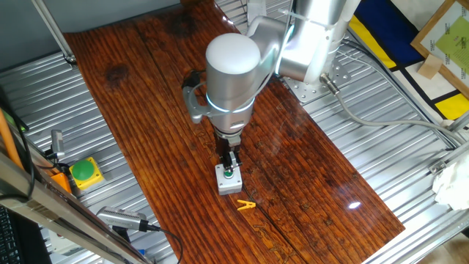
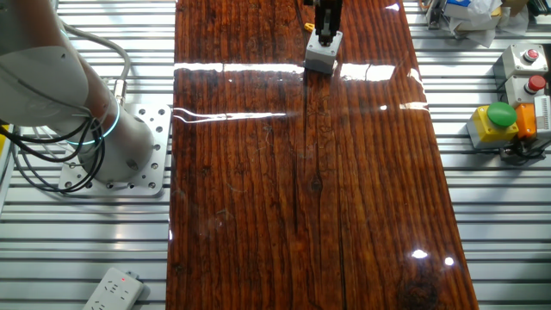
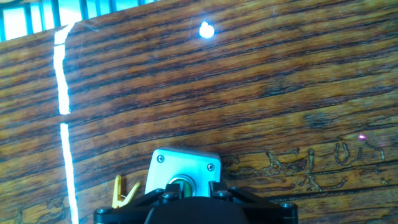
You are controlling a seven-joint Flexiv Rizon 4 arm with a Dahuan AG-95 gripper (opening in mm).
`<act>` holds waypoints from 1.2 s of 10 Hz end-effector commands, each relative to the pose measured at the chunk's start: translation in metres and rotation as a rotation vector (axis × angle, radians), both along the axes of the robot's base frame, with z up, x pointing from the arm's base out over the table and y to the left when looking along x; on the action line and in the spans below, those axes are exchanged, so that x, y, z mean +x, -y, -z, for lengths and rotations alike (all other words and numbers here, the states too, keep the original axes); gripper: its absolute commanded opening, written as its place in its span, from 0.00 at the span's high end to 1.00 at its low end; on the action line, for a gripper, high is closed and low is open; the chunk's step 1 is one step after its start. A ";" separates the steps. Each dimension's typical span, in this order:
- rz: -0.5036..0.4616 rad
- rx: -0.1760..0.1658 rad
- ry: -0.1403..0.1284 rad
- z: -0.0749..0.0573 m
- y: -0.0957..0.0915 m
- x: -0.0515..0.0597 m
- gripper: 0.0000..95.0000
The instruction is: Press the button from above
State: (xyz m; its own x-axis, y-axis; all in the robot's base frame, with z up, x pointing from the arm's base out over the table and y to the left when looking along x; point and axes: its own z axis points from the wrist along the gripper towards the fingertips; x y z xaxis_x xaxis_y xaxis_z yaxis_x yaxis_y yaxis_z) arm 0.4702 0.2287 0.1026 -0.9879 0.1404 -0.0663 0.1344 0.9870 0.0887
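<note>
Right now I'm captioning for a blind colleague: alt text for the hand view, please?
A small grey box with a green button sits just ahead of the gripper on a dark wooden table. A yellow clip lies beside the box.

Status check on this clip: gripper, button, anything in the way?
Gripper above the button, finger state not visible. Grey box flat on wooden table. Yellow clip beside box, not blocking.
</note>
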 end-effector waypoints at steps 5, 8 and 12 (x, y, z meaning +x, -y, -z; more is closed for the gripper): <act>0.003 0.001 0.000 -0.001 0.000 0.000 0.60; -0.001 -0.002 0.000 -0.001 -0.001 0.000 0.60; -0.006 -0.008 0.002 0.002 -0.001 0.000 0.60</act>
State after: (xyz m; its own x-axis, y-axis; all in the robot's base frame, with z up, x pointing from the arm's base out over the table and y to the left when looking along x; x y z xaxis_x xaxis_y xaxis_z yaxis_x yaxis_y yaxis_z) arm 0.4705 0.2294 0.0999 -0.9887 0.1331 -0.0691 0.1275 0.9886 0.0803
